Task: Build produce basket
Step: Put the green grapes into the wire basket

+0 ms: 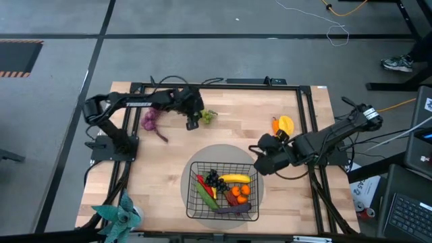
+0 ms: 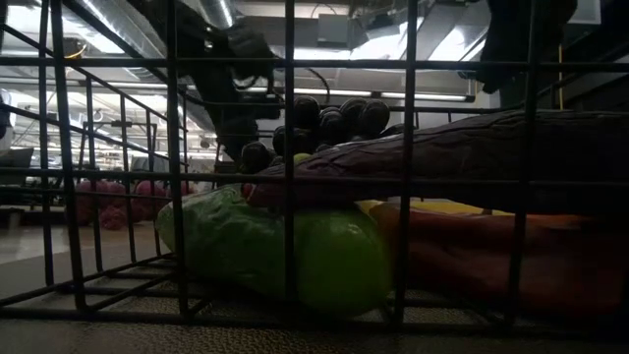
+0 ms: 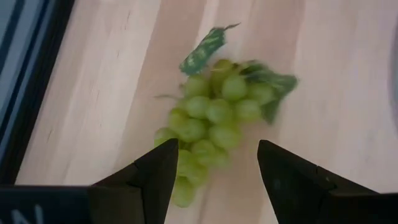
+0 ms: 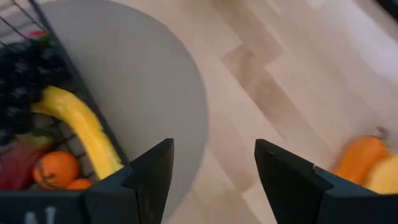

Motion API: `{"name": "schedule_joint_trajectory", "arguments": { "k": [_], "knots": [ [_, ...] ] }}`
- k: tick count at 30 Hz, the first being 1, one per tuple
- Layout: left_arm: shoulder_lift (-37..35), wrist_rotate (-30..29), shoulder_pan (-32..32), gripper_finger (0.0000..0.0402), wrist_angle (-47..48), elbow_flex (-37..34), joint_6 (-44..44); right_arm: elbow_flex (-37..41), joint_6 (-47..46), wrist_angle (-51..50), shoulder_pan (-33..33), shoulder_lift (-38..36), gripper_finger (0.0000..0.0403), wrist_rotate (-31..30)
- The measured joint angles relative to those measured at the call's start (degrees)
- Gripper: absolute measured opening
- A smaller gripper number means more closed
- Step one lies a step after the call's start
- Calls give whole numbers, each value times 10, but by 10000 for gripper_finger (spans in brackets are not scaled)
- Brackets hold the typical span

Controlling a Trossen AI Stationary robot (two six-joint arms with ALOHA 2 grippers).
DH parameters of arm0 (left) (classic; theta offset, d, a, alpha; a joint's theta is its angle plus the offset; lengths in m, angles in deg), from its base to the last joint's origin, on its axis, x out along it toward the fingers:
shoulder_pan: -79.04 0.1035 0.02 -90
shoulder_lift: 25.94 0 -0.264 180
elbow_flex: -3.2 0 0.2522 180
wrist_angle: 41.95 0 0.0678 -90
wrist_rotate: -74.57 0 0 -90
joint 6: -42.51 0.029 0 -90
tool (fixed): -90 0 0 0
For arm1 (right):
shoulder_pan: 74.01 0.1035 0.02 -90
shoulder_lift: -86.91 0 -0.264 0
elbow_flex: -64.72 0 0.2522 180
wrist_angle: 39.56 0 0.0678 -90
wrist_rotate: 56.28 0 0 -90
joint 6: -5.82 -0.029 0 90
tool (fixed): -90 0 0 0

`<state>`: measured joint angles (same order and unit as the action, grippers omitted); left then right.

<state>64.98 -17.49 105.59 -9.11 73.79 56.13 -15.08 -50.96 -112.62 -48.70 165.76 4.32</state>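
One black wire-mesh basket (image 1: pixel 223 191), roughly square with rounded corners and open grid sides, set on round grey mat (image 1: pixel 226 154) near front edge of wooden table (image 1: pixel 169 169). Contents, seen from above: yellow banana (image 1: pixel 235 179), dark grape bunch (image 1: pixel 215 179), green cucumber (image 1: pixel 206 197), red chili (image 1: pixel 201 181), orange tangerines (image 1: pixel 237 194), dark eggplant (image 1: pixel 233 210) along front wall. From table height, cucumber lying against the mesh with eggplant resting across above it and dark grapes behind.

Three pieces outside basket: green grape bunch (image 3: pixel 211 121) with leaf on bare wood toward far side of table; string of purple onions just beside left arm; orange pepper (image 1: pixel 284 125) with a yellow piece touching it, near right edge.

Left gripper (image 3: pixel 214 171) directly over green grapes, fingers spread apart, straddling near end of bunch, nothing gripped.

Right gripper (image 4: pixel 211 171) hovering beside basket's right wall over mat edge, fingers parted, empty.

Teal leafy plant (image 1: pixel 118 217) at front left corner, well apart from basket.
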Motion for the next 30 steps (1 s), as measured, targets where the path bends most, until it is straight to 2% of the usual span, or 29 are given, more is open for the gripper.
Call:
{"name": "schedule_joint_trajectory", "arguments": {
  "k": [6,10,16,21,24,29,30],
  "knots": [
    [83,0,20,217,42,63,72,18,1,33,3,0,226,1],
    [132,-2,18,217,45,69,108,18,1,33,3,0,226,-5],
    [190,-4,15,218,42,72,77,18,2,33,3,0,226,-10],
    [195,-13,8,205,41,72,20,18,2,34,3,0,226,-10],
    [180,-22,-1,164,43,70,-11,18,3,34,3,0,226,-11],
    [148,-39,-28,39,66,68,-48,18,3,34,3,0,226,-24],
    [140,-40,-34,30,69,68,-54,18,3,34,3,0,226,-25]
  ]
}}
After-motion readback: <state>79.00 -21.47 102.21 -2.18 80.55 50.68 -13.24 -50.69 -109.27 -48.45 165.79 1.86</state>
